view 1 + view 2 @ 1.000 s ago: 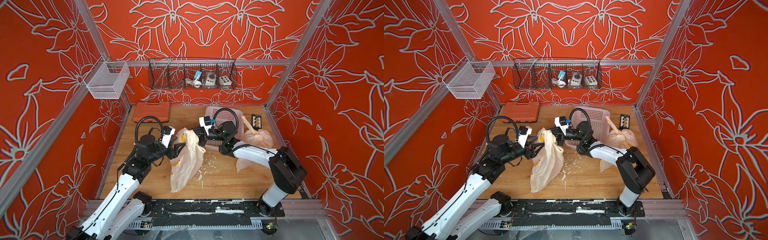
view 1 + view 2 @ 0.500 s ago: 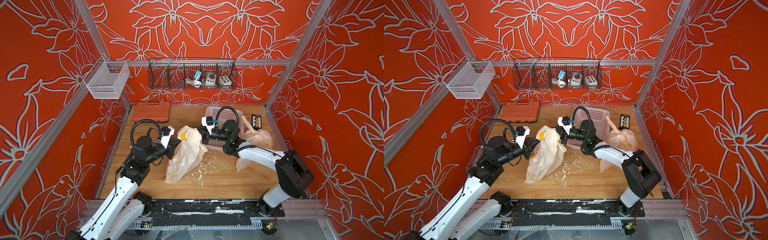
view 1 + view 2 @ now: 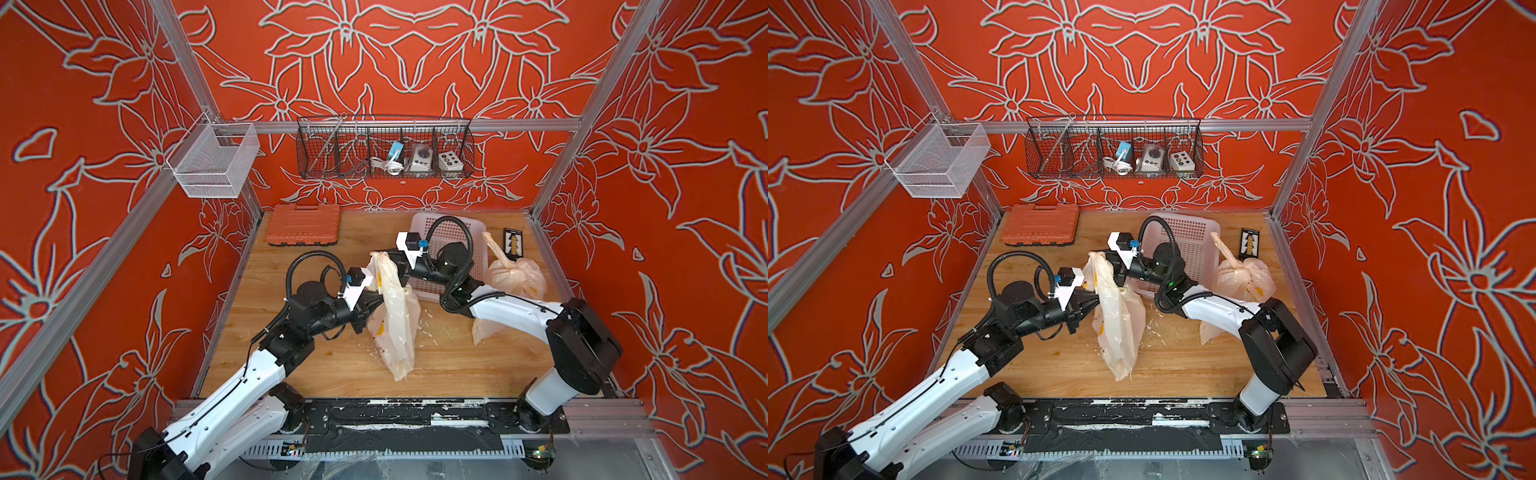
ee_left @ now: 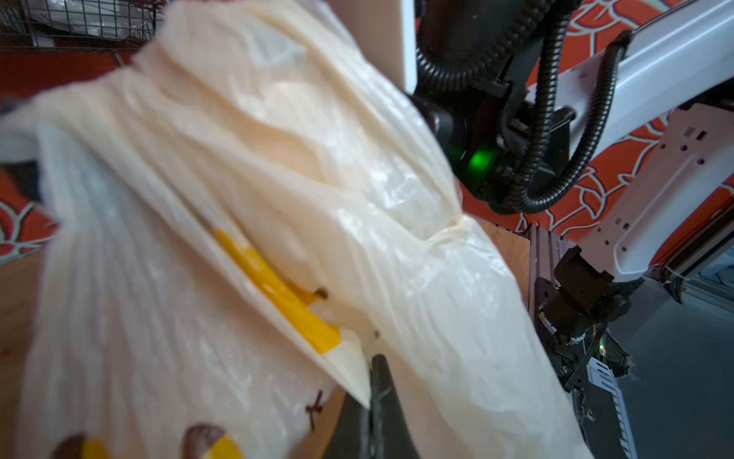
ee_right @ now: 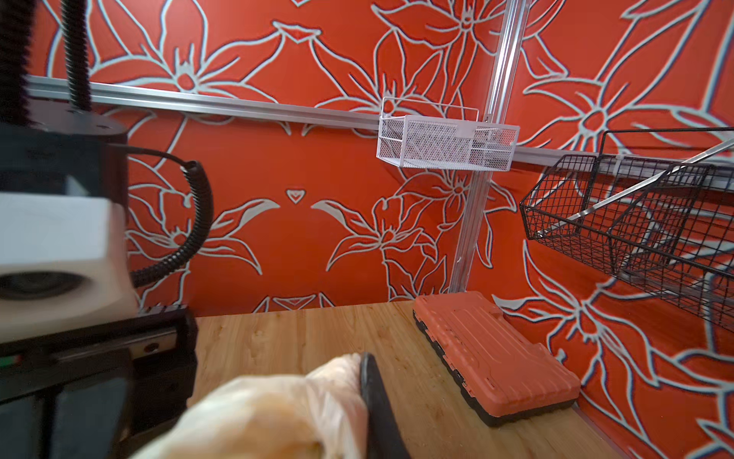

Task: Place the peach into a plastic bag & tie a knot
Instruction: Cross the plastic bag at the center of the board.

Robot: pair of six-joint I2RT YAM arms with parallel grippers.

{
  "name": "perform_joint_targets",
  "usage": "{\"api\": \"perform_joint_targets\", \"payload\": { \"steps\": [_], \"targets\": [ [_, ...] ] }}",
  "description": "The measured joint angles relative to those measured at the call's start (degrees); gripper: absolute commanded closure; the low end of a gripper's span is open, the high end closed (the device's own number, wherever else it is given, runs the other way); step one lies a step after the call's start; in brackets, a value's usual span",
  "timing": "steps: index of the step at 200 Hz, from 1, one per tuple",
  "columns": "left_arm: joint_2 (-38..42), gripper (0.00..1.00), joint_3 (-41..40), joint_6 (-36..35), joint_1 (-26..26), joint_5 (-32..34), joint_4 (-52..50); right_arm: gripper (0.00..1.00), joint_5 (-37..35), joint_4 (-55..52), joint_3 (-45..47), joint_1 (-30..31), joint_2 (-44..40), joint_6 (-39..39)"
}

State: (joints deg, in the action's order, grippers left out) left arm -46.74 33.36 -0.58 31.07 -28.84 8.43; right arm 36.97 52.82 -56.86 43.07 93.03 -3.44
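Here, plastic bag (image 3: 392, 320) held up over the tabletop (image 3: 449, 357), left end effector (image 3: 379, 300) clamped on its side fold, right end effector (image 3: 384, 255) clamped on its top.

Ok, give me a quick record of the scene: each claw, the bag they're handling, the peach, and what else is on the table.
left claw: shut on the side edge of the plastic bag
right claw: shut on the bag's top, holding it up
bag: hanging, lower end down at the wooden table
peach: not visible
knot: none seen on this bag
other items: tied bag beside white basket; orange tool case at the back
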Motion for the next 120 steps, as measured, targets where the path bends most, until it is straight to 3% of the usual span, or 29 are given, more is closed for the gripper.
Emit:
{"api": "perform_joint_targets", "payload": {
  "steps": [46,101,120],
  "targets": [
    [3.26,1.0,-0.02,-1.01,1.36,5.68,-2.49,1.0,-2.73,-1.6,2.27,-0.39,0.35,8.85],
    [-1.97,1.0,0.35,1.46,1.55,2.8,-0.48,1.0,-0.28,2.73,0.2,0.5,1.53,2.38],
    [-2.21,0.89,-0.42,2.1,1.53,3.02,0.92,1.0,3.72,3.78,-0.85,0.96,1.51,-0.59]
  ]
}}
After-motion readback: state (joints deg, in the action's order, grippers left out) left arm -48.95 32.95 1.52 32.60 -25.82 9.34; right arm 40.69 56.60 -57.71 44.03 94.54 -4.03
